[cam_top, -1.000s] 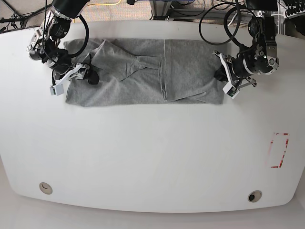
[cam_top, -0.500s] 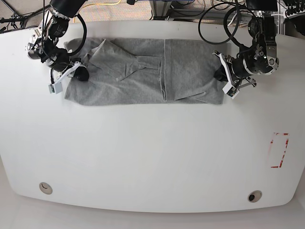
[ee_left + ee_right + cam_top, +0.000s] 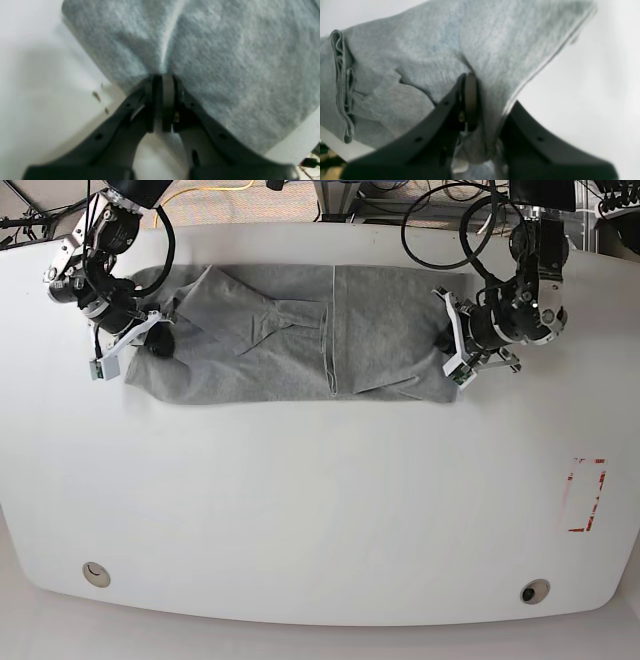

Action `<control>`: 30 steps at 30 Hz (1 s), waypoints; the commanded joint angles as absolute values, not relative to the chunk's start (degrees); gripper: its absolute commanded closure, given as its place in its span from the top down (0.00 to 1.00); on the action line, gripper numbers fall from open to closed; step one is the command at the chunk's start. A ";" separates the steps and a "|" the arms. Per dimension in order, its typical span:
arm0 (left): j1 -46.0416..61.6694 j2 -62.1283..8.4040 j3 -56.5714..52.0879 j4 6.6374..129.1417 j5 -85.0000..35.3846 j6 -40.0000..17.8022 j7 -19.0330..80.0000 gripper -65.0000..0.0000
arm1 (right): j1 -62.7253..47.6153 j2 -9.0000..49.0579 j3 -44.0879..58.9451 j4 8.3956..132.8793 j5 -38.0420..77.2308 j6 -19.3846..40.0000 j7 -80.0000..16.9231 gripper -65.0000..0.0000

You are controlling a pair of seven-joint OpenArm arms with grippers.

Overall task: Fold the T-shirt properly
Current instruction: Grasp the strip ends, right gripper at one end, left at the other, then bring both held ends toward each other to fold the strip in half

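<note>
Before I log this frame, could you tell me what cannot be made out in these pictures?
- T-shirt lettering: not visible in base view; presumably folded under.
- Right end effector: right wrist view, one fingertip buried in cloth.
- Left end effector: left wrist view is blurred; how many layers it pinches is unclear.
- Table far edge: partly hidden by the arms in base view.

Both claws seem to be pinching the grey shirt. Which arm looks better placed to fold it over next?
Probably the right gripper. It is shut on the T-shirt at the bunched sleeve end, where loose cloth needs bringing across. The left gripper is also shut on the shirt, but at the flatter end, so it can hold that end.
</note>
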State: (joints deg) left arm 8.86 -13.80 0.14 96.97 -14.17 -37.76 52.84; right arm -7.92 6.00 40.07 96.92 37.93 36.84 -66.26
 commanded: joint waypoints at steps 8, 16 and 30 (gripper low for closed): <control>7.08 -8.57 0.75 91.12 -4.00 -37.76 53.93 0.04 | -8.31 4.44 32.48 107.82 37.14 35.65 -66.59 0.00; 5.49 -4.18 0.84 86.90 3.91 -37.76 53.93 0.04 | -7.87 -0.66 20.79 114.24 25.80 35.74 -65.01 0.00; 4.70 -0.04 6.02 86.29 11.65 -37.76 53.93 0.04 | -5.67 -8.04 10.51 114.33 22.20 35.82 -63.52 0.00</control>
